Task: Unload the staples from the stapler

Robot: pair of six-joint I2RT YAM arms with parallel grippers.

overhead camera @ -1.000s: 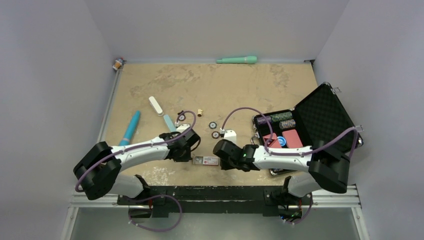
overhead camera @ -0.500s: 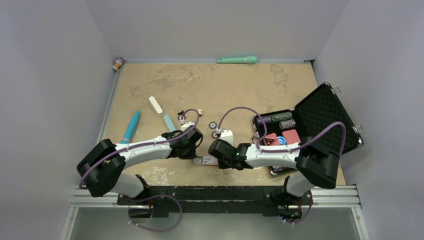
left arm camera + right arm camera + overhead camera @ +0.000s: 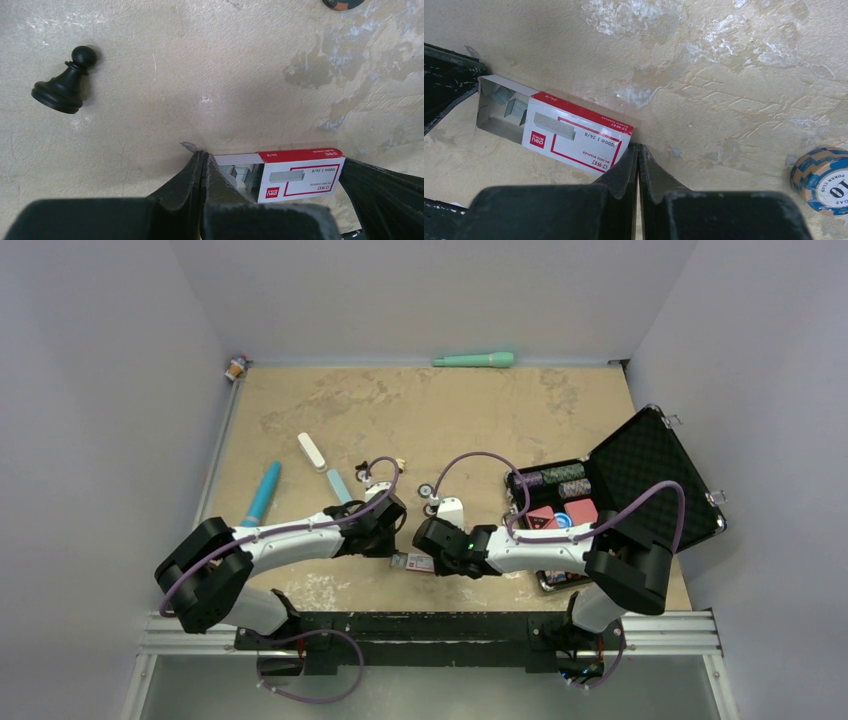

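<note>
The stapler (image 3: 325, 468) lies opened flat at the left, its white bar beyond its light blue bar, away from both grippers. My left gripper (image 3: 202, 154) is shut. Its tips touch the open end of the red-and-white staple box (image 3: 300, 175). My right gripper (image 3: 638, 148) is shut and empty, its tips against the box's (image 3: 574, 135) other end. In the top view the box (image 3: 417, 562) lies between the left gripper (image 3: 397, 552) and the right gripper (image 3: 436, 560).
A black pawn (image 3: 65, 82) lies left of the left gripper. Poker chips (image 3: 426, 490) lie behind the box, one near the right gripper (image 3: 821, 179). An open black case (image 3: 640, 480) holds chips at the right. A blue marker (image 3: 260, 495) and a teal pen (image 3: 474, 360) lie further off.
Both grippers have closed in on the staple box. The right arm moved a little left at the box's end, and the left gripper moved right to its open end.
</note>
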